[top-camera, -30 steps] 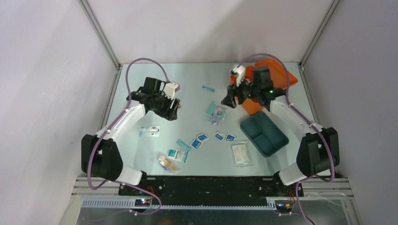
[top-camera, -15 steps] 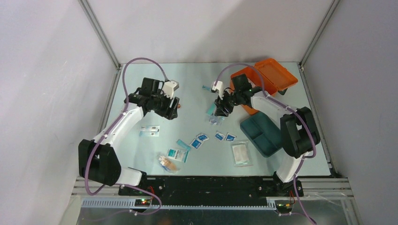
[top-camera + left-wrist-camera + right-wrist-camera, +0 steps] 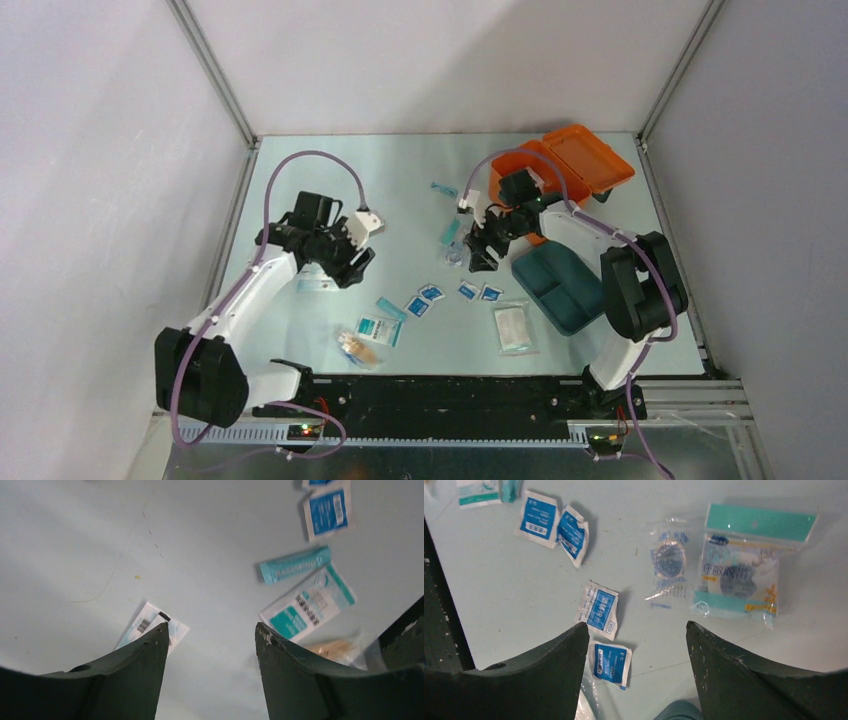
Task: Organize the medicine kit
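Left gripper (image 3: 352,264) dips over a packet (image 3: 318,285), jaws apart, empty | right gripper (image 3: 478,255) hovers near the medicine kit (image 3: 585,160), jaws apart

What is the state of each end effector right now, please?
Left end effector: open, holding nothing.
Right end effector: open, holding nothing.

white packet (image 3: 155,620): part hidden behind left pincer (image 3: 211,630) | teal tray (image 3: 679,712): cut by bottom edge | clear packet (image 3: 335,650): blurred
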Robot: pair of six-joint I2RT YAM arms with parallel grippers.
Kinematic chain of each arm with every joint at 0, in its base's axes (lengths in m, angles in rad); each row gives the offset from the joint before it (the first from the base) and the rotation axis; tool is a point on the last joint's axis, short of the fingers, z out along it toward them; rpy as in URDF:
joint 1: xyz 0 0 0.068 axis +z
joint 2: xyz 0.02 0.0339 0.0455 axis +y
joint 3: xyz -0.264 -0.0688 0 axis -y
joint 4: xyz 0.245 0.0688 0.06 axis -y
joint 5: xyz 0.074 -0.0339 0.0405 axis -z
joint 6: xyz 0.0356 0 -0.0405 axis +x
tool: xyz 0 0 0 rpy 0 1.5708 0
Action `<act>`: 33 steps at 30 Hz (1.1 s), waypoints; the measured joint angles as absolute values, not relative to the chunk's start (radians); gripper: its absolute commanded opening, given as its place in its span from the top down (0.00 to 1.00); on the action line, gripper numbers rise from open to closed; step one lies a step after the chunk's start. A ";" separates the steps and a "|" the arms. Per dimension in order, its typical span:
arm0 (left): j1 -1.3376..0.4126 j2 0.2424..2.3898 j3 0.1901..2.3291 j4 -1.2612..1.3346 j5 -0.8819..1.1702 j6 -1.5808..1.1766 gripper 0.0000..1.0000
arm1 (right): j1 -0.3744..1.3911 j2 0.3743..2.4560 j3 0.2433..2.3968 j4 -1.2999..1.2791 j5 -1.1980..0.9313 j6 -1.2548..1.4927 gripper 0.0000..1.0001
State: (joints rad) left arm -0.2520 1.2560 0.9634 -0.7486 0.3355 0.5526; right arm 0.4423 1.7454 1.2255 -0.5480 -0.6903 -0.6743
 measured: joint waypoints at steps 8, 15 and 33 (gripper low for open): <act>-0.251 1.238 0.923 -0.867 0.325 0.766 0.34 | 0.453 1.744 1.185 -0.496 -0.617 -0.657 0.26; -0.233 1.290 0.923 -0.924 0.298 0.773 0.39 | 0.469 1.745 1.185 -0.435 -0.578 -0.631 0.25; -0.160 1.440 1.101 -0.928 0.350 0.518 0.38 | 0.510 1.931 1.336 -0.361 -0.401 -0.659 0.35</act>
